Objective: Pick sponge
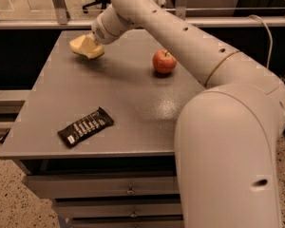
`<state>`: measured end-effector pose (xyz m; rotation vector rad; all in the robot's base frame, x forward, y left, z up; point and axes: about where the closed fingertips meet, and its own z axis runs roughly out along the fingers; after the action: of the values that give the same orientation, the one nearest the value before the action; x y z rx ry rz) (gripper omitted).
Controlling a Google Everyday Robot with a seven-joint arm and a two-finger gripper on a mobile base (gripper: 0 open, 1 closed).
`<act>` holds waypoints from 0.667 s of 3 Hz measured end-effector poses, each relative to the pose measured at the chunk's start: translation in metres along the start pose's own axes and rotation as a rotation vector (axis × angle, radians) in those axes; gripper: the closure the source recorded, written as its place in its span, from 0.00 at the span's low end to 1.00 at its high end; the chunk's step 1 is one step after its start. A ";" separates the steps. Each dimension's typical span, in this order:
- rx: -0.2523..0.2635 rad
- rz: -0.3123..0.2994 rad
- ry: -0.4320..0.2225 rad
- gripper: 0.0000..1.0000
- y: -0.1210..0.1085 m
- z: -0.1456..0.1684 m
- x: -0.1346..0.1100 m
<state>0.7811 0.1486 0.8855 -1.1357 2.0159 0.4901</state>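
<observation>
- The claw (92, 40) was clenched on the sponge (82, 48), just above the desk's (133, 103) far-left corner.
- The apple (164, 61) sat well apart to the right.
- The snack bar (85, 126) lay near the front-left edge, with open surface between.
- The drawers (128, 190) below were closed.

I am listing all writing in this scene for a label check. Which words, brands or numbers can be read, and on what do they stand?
Black wrapper, near left of the table: pale print, too blurred to read.
Apple: no text.
Sponge and the gripper holding it above the table's far left: no text.
Nothing here can be quoted.
</observation>
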 end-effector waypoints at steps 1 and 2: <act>-0.017 -0.046 -0.140 1.00 -0.001 -0.042 -0.028; -0.065 -0.121 -0.309 1.00 0.002 -0.091 -0.051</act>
<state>0.7566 0.1200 0.9828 -1.1367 1.6664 0.6315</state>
